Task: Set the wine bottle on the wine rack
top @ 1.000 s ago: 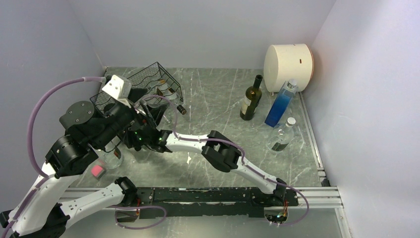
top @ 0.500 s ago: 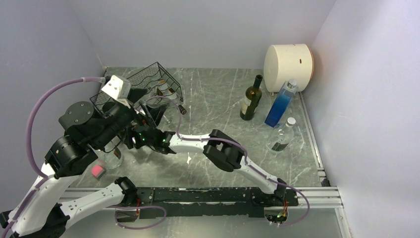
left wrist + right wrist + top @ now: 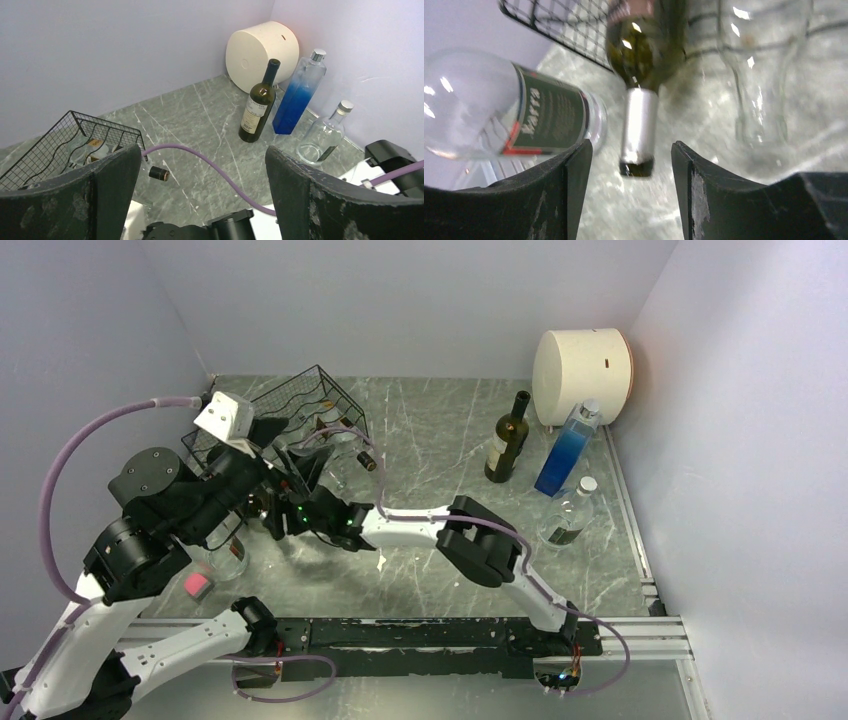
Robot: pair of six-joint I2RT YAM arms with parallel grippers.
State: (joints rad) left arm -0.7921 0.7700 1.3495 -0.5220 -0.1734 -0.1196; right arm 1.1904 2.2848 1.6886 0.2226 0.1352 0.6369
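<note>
The wine bottle [image 3: 644, 55] – dark green, with a silver-foiled neck – fills the upper middle of the right wrist view; its body runs up out of the frame among the wires of the wine rack [image 3: 559, 25] and its neck points down toward the camera; how far it rests on the rods is too blurred to tell. The right gripper [image 3: 630, 145] sits at the bottom of that view with its fingers spread; the foiled neck lies in the gap between them, with space showing on both sides. To the left of the neck lies a clear bottle with a dark label [image 3: 549, 120]; to the right a plain clear bottle [image 3: 754, 75] is crossed by rack wires.

From above, the wine rack [image 3: 300, 405] stands in the upper left of the marble table [image 3: 430, 440], and a dark neck [image 3: 365, 460] pokes out at its lower right edge; whether it belongs to the same bottle I cannot tell.

The left gripper [image 3: 202, 150] has its fingers wide apart – nothing between them but floor and a purple cable [image 3: 200, 160].

In the upper right of the overhead view stand an upright dark bottle [image 3: 507, 438], a blue bottle [image 3: 567, 452], a small clear bottle [image 3: 570, 515] and a cream drum [image 3: 582, 375].
</note>
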